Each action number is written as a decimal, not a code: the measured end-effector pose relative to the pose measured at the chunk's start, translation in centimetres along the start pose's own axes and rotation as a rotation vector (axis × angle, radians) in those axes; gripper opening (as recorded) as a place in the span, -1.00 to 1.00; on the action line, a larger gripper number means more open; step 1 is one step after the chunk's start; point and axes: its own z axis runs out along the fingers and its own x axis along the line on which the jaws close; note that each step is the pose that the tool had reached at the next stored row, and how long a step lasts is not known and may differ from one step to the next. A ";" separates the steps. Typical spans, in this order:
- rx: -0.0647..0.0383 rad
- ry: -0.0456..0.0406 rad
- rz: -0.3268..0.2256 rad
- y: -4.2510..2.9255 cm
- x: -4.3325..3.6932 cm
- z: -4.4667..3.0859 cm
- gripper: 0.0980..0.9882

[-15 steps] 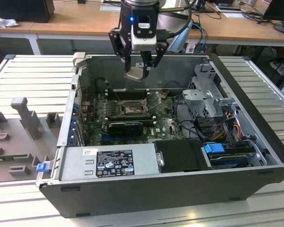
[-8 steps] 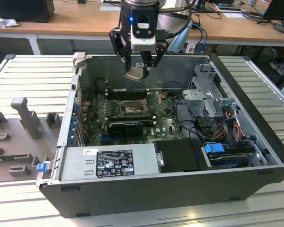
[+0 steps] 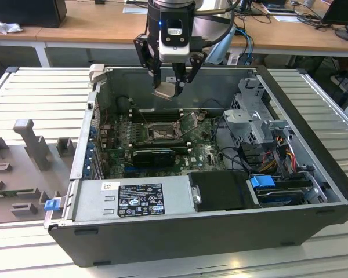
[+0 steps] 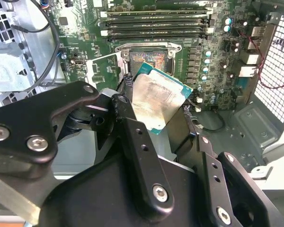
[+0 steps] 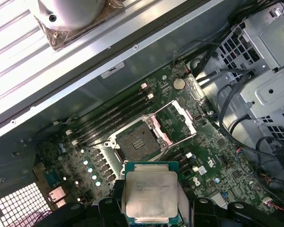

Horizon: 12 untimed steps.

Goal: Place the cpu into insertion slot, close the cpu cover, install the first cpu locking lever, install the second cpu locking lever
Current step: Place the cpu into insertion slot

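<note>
Step now: Step one, putting the chip in its hole. The other three steps are not done.
Gripper: The gripper (image 3: 169, 87) has its two black fingers (image 4: 132, 137) pinching the chip by its sides.
Chip: The chip (image 3: 164, 91) is up in the air over the open computer box (image 3: 162, 231). It hangs above the green board (image 3: 203, 153) and well apart from the hole. It touches nothing but the fingers.
Chip look: It is small, flat and square. Its top (image 5: 150, 191) is pale dull metal with a thin green edge all round. In the exterior view it looks a bit tipped.
Hole: The hole (image 5: 136, 142) for the chip is a dark square with a shiny metal rim. It is open, with nothing in it.
Cover: The cover (image 5: 185, 113) is a thin shiny metal frame with a big cut-out in the middle. It is flipped back beside the hole, so it does not block the way.
Long slots: The long black slots (image 4: 156, 23) lie in a row just beside the hole. They are not where the chip goes.
What this step needs: I think the chip must be flat and turned to match the square hole. It fits only just, so a tipped or crooked chip could catch on the rim.
Care: The chip is thin and the hole looks delicate, so a soft, slow touch seems best.
Around: The box is dark metal and sits on a table (image 3: 40, 92) of pale ribbed slats.
</note>
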 end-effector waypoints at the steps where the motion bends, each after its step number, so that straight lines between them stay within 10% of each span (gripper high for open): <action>1: 0.000 -0.0001 0.002 0.00 0.00 0.00 -0.03; 12: -0.001 -0.0026 0.034 0.00 0.00 0.01 -0.03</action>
